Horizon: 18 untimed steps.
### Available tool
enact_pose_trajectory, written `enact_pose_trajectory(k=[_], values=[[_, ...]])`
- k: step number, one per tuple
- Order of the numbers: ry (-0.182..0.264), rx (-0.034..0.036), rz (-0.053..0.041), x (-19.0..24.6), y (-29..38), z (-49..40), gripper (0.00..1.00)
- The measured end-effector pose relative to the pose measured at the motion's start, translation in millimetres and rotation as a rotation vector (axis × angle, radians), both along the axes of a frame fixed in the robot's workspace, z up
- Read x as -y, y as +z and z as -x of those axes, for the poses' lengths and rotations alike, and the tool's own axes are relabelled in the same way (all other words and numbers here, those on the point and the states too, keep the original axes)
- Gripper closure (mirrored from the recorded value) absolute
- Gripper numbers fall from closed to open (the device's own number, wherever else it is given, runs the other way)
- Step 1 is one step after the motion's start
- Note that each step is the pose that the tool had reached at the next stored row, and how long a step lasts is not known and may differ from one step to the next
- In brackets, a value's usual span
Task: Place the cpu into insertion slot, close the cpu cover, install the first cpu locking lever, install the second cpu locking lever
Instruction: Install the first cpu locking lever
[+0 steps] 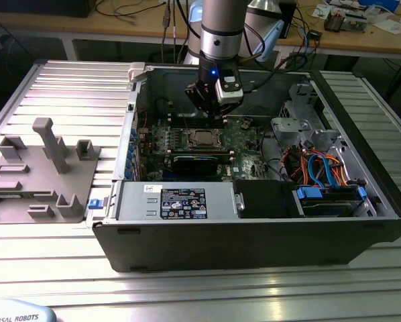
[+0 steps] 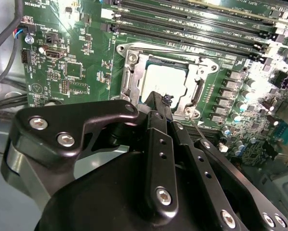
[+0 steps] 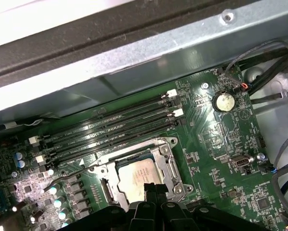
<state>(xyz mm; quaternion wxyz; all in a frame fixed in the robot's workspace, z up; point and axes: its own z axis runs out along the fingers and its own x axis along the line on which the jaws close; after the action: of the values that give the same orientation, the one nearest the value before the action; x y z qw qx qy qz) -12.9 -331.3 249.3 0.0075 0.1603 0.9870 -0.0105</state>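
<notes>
The cpu point(image 2: 165, 81) lies flat in the insertion slot point(image 2: 194, 111) on the green motherboard, its silver top showing through the window of the cpu cover point(image 2: 133, 73), which lies down over it. In the first wrist view the cpu point(image 3: 137, 177) sits inside the cover frame point(image 3: 107, 186), and a thin wire locking lever point(image 3: 67, 176) sticks out beside the socket. My gripper point(image 2: 158, 102) hangs over one edge of the socket with its black fingers point(image 3: 151, 190) pressed together and nothing between them. In the exterior view the gripper point(image 1: 210, 113) is just above and behind the cpu point(image 1: 202, 139).
The motherboard point(image 1: 244, 137) lies deep inside an open computer case point(image 1: 254, 241) with tall walls. Long black memory slots point(image 3: 110, 130) run beside the socket. Orange and blue cables point(image 1: 318, 168) fill the exterior view's right. A grey fixture point(image 1: 39, 168) stands at its left.
</notes>
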Motion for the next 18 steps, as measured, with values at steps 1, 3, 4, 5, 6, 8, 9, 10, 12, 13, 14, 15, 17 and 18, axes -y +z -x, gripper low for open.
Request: enact_pose_trajectory(k=[1, 3, 4, 5, 6, 8, 9, 10, 12, 13, 14, 15, 17, 18], values=[[0.005, 0.0, 0.0, 0.0, 0.0, 0.0, 0.89], [0.011, 0.0, 0.0, 0.0, 0.0, 0.0, 0.89], [0.013, 0.0, 0.0, 0.0, 0.0, 0.0, 0.89], [0.013, 0.0001, -0.0006, 0.0, 0.0, 0.1, 0.89], [0.013, 0.0001, -0.0011, 0.0, 0.0, 0.1, 0.89], [0.014, 0.0001, -0.0016, 0.0, 0.0, 0.0, 0.89], [0.014, 0.0001, -0.0016, 0.0, 0.0, 0.0, 0.89], [0.015, 0.0, -0.0015, 0.0, 0.0, 0.0, 0.89], [0.017, 0.0, -0.0016, 0.0, 0.0, 0.0, 0.89], [0.018, 0.0, -0.0015, 0.0, 0.0, 0.0, 0.89], [0.019, 0.0, -0.0015, 0.0, 0.0, 0.0, 0.89], [0.019, 0.0, -0.0016, 0.0, 0.0, 0.0, 0.89], [0.021, 0.0001, -0.0015, 0.0, 0.0, 0.0, 0.89], [0.021, 0.0, -0.0016, 0.0, 0.0, 0.0, 0.89]])
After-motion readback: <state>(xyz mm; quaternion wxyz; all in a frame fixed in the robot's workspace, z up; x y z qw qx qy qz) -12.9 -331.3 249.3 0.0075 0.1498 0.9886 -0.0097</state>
